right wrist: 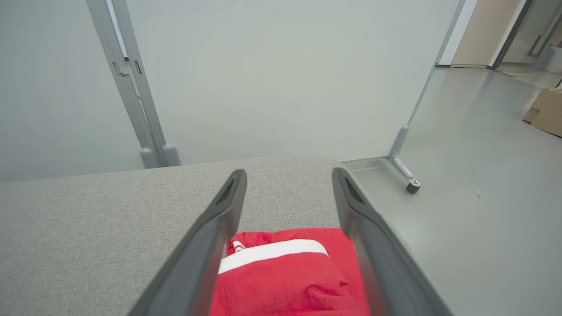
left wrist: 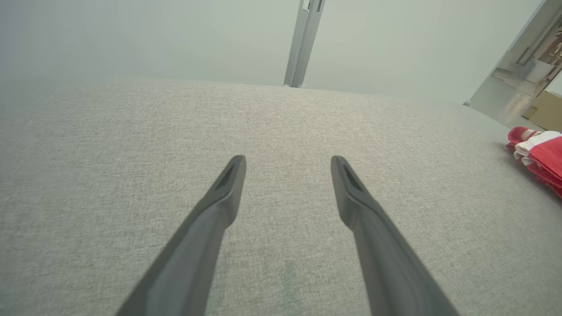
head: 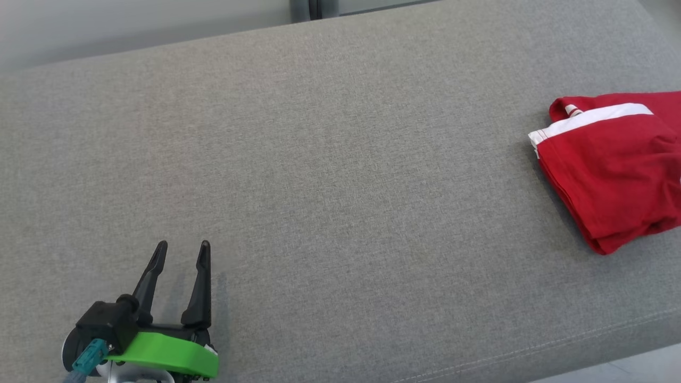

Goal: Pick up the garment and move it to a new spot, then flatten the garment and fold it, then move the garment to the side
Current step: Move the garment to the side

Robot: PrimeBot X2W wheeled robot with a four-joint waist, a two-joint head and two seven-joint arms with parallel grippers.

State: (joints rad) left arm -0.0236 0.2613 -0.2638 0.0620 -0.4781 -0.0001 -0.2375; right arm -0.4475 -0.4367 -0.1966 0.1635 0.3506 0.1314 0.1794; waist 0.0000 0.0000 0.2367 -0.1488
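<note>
Red knit garment (head: 612, 170) with a white band along one edge, folded into a compact stack, lies at the far right of the grey woven upholstered surface (head: 319, 159). It is well apart from the left gripper (head: 182, 246). In the head view the garment runs past the right frame edge.

**Step in hand.** The garment is folded and sits at the side of the surface. The pick-up, flattening and folding steps therefore appear complete, and the final step, moving it aside, appears to be at or near its end.

**Gripper state.**
- Right gripper (right wrist: 289, 175): the two long dark fingers (right wrist: 219, 219) stand apart over the garment. Red cloth shows between them and none is pinched. Neither fingertip touches the cloth.
- Left gripper: the fingers are apart and hold nothing, low over bare surface at the lower left of the head view.

**Next move.** The right gripper probably needs to withdraw cleanly:
1. Stay clear of the cloth with the fingers apart, so that no layer catches and the fold does not open.
2. Avoid sideways drag. The garment lies near the right end of the surface, with pale floor (right wrist: 461, 219) just beyond it.
</note>
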